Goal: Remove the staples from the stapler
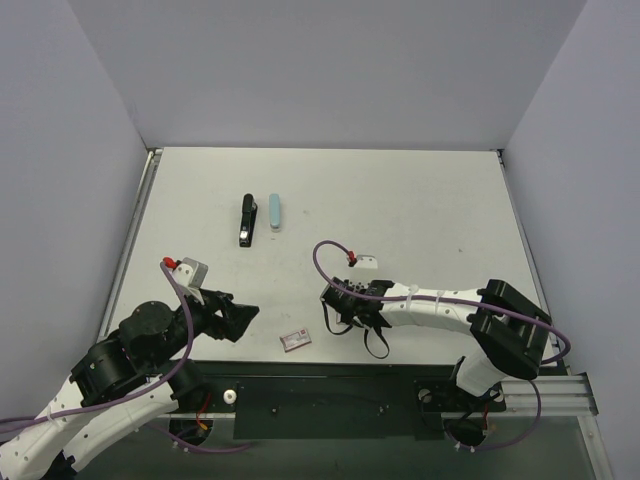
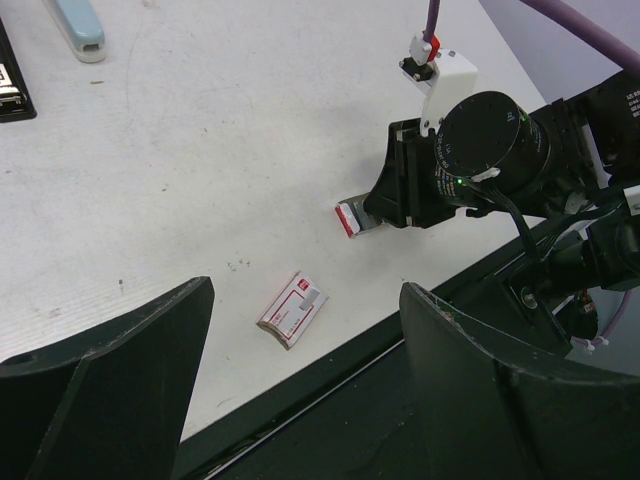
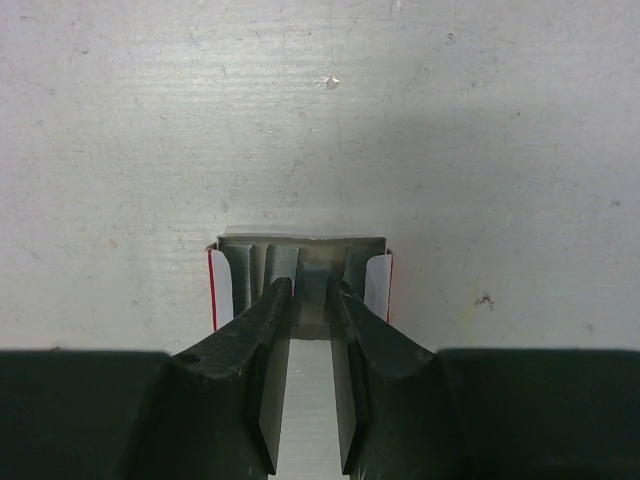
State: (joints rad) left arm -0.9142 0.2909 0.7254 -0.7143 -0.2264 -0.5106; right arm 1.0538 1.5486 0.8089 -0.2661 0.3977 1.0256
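Stapler (image 1: pixel 246 220) mid-table, right arm (image 1: pixel 440 305) stretched low leftward

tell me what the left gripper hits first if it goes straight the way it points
Most likely my right gripper, ahead of the open left gripper; depth is unclear, so it might pass above it.

I see robot lab cell: white table (image 1: pixel 430 200), blank walls (image 1: pixel 330 70) at 9, 12, 3 o'clock, my two cabled arms (image 1: pixel 430 305) based at 6, metal rail (image 1: pixel 550 398) beside.
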